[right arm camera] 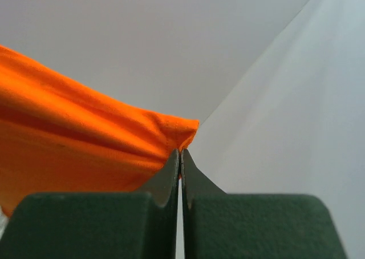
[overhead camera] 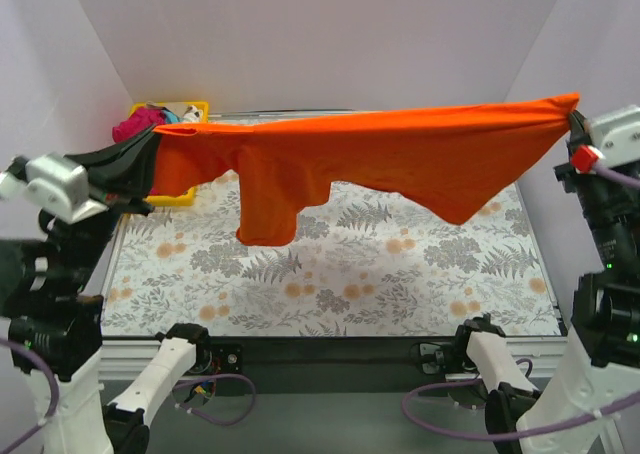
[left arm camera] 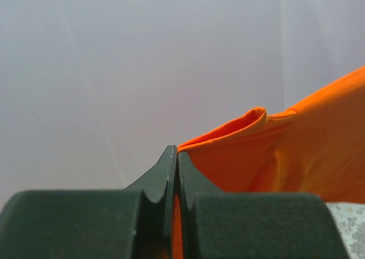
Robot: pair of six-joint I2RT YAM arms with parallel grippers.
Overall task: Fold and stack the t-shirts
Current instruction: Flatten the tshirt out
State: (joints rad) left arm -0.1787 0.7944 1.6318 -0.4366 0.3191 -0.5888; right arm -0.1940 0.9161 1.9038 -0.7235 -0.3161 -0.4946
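An orange t-shirt (overhead camera: 380,159) hangs stretched in the air above the table, held by both grippers. My left gripper (overhead camera: 150,152) is shut on its left end; in the left wrist view (left arm camera: 175,156) the orange cloth (left arm camera: 296,150) runs between the closed fingers. My right gripper (overhead camera: 572,122) is shut on the right end; in the right wrist view (right arm camera: 181,155) the cloth corner (right arm camera: 85,145) is pinched at the fingertips. A sleeve (overhead camera: 268,214) and a corner droop toward the table. A magenta shirt (overhead camera: 135,124) and some white cloth (overhead camera: 190,112) lie in the tray.
A yellow plastic tray (overhead camera: 185,196) stands at the back left, partly hidden behind the orange shirt and the left arm. The table has a floral-patterned cover (overhead camera: 340,284). White walls close in the back and both sides.
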